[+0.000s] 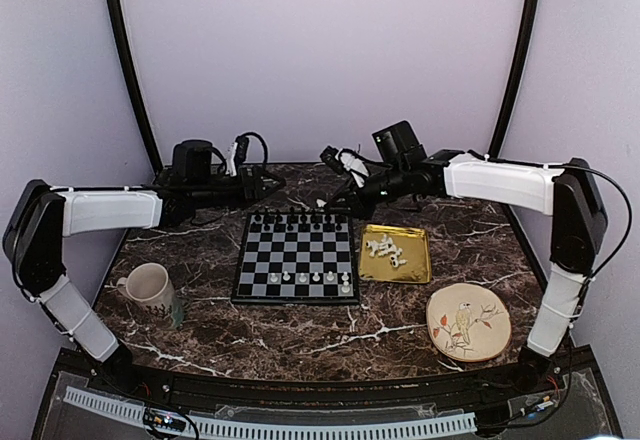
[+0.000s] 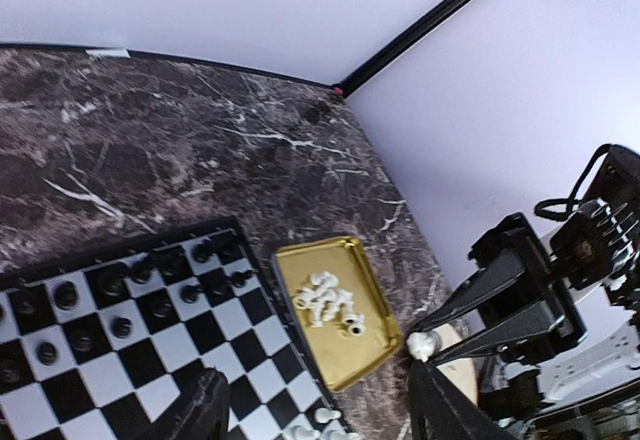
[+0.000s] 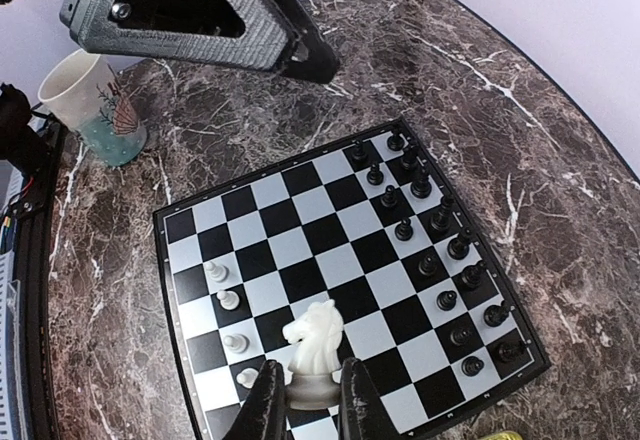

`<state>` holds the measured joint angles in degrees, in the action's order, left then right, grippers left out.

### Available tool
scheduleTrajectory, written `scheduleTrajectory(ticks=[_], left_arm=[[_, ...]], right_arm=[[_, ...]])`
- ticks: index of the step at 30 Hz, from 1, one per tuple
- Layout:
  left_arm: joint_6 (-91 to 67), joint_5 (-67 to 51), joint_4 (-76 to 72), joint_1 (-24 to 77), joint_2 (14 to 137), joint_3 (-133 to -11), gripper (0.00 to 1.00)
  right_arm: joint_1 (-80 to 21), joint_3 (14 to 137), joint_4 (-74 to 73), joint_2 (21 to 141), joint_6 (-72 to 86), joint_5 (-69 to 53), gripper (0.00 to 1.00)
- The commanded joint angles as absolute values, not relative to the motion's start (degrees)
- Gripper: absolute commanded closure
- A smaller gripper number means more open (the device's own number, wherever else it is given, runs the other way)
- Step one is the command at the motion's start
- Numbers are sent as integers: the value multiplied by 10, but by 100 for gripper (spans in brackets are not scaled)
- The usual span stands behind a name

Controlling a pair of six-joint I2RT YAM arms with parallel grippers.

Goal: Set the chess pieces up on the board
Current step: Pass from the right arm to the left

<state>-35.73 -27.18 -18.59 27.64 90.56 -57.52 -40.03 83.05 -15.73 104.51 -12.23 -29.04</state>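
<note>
The board (image 1: 296, 258) lies mid-table, with black chessmen on its two far rows and several white pawns (image 1: 310, 278) on a near row. More white chess pieces (image 1: 386, 250) lie heaped in the gold tray (image 1: 410, 270) to its right. My right gripper (image 3: 308, 400) is shut on the base of a white knight (image 3: 318, 345), held with its head pointing out from the fingers, high up by the board's far, black side. The left wrist view shows that knight (image 2: 422, 344) beyond the tray's corner (image 2: 300, 255). My left gripper (image 2: 320, 420) is open and empty above the board's far edge.
A cream mug (image 1: 150, 288) stands left of the board and also shows in the right wrist view (image 3: 95, 100). A round bird-painted plate (image 1: 468, 322) lies at the near right. Both arms reach over the table's back half, and the left gripper's body (image 3: 200, 10) is close to the right one.
</note>
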Motion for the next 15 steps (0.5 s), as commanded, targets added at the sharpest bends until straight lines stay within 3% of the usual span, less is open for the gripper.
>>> scheduleTrajectory(ticks=[1,15], left_arm=[[-502,-353,-325,296,934,-560,40],[-530,-358,-292,368,1009,-614,54]], right_arm=[[-403,812,-136,1043,-114,-319,91],[-399,800,-126,1042,-104,-326,90]])
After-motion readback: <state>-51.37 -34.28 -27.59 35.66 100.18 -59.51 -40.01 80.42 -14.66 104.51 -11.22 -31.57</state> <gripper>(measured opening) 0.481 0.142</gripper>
